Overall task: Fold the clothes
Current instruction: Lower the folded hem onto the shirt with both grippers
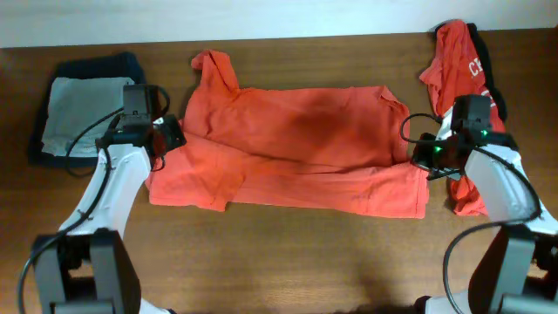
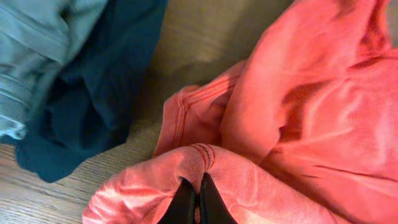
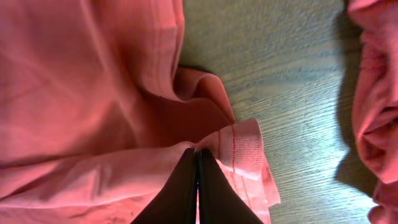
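Note:
A red-orange T-shirt point(image 1: 296, 148) lies spread across the middle of the table, its lower part folded up over itself. My left gripper point(image 1: 171, 135) is shut on the shirt's left edge; the left wrist view shows the jaws point(image 2: 199, 182) pinching a hemmed fold of the red-orange T-shirt point(image 2: 311, 112). My right gripper point(image 1: 424, 155) is shut on the shirt's right edge; the right wrist view shows the jaws point(image 3: 198, 152) pinching the red-orange T-shirt point(image 3: 81, 81) at its hem.
A pale grey-blue garment point(image 1: 80, 113) lies folded on a dark navy one point(image 1: 105, 66) at the far left; both show in the left wrist view point(image 2: 37, 37) point(image 2: 106, 81). Another red-orange shirt with white lettering point(image 1: 462, 61) lies crumpled at the far right.

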`<state>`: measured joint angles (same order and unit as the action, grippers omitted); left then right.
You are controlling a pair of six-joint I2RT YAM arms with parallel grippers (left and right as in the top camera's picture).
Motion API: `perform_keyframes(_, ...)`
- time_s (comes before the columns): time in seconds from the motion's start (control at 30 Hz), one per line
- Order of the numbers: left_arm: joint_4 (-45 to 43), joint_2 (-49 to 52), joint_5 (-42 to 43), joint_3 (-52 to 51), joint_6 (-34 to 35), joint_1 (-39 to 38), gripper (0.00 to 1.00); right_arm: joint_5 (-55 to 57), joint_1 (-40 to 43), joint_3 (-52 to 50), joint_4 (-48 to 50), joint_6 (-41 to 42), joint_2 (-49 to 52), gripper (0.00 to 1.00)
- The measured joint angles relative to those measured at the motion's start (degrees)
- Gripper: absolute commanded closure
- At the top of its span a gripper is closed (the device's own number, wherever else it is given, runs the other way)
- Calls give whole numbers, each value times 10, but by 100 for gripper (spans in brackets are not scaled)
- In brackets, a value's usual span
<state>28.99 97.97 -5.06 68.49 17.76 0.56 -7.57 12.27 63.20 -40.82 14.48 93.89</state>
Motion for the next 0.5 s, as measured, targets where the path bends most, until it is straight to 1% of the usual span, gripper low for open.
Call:
perform_keyframes(0.2, 0, 34, -16, 0, 0, 0, 99, 8, 0, 0, 6, 1, 25, 96)
perform_keyframes(0.5, -25, 45, -38, 0, 0, 0, 99, 22, 0, 0, 24, 0, 27, 96)
